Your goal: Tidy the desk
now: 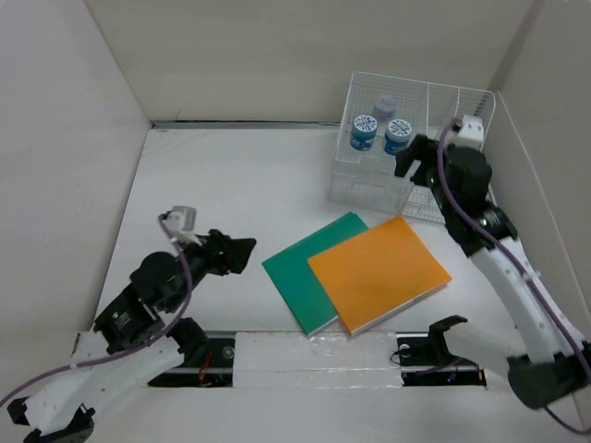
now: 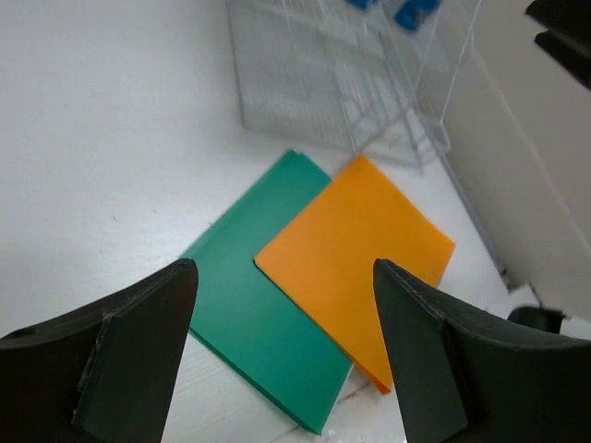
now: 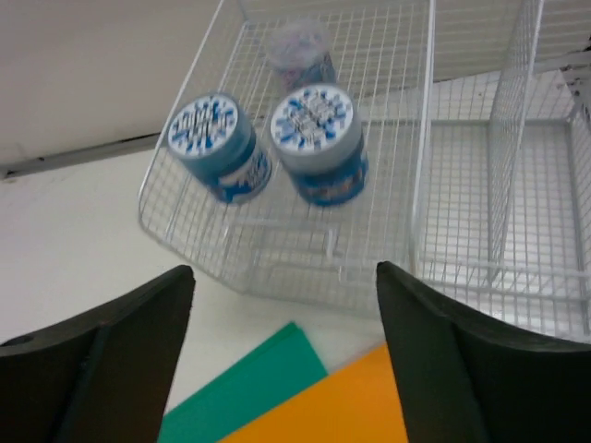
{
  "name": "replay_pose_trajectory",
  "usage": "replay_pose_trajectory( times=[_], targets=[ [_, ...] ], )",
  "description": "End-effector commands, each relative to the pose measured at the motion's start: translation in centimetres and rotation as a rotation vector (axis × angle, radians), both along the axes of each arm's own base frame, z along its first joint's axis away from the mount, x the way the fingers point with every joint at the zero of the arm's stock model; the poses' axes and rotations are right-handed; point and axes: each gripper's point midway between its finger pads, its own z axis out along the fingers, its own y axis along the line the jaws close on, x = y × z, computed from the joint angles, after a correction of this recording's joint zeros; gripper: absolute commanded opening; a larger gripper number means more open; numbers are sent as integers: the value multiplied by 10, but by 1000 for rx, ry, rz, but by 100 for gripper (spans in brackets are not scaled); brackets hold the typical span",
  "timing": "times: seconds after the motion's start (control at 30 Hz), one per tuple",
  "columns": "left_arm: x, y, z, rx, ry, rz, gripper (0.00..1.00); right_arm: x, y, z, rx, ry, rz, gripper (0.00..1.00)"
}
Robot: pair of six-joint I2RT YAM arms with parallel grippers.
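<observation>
— Where's the desk?
— The white desk (image 1: 231, 185) spreads beneath both arms; an orange book (image 1: 379, 272) overlaps a green book (image 1: 291, 272) near its front.
— The claws?
— The left gripper (image 1: 244, 254) and right gripper (image 1: 407, 159) both spread apart, empty, the right near a wire rack (image 1: 365, 189) with blue jars (image 1: 364, 132).
</observation>
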Motion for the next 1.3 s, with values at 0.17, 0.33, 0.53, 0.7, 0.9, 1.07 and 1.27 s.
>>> replay_pose_trajectory(
  times=[0.17,0.33,0.53,0.7,0.9,1.07,1.27],
  targets=[
    [-29,-137,-80,-90,284,-458,72,-120,-23,-141,122,290,-79,47],
    [-48,-181,-122,-3,346,-476,80,-162,12,-157,257,434,19,41],
    [-29,-211,-159,93,338,-448,82,-214,24,-222,226,749,4,68],
    [-4,-217,-178,203,314,-343,82,-231,23,-238,242,850,-84,86],
    [15,-212,-183,233,287,-269,83,-249,46,-280,376,999,-168,87],
    [23,-203,-180,194,269,-276,82,-265,62,-295,467,1052,-248,87],
    [38,-197,-171,122,273,-288,82,-294,71,-304,417,1140,-309,95]
  ],
)
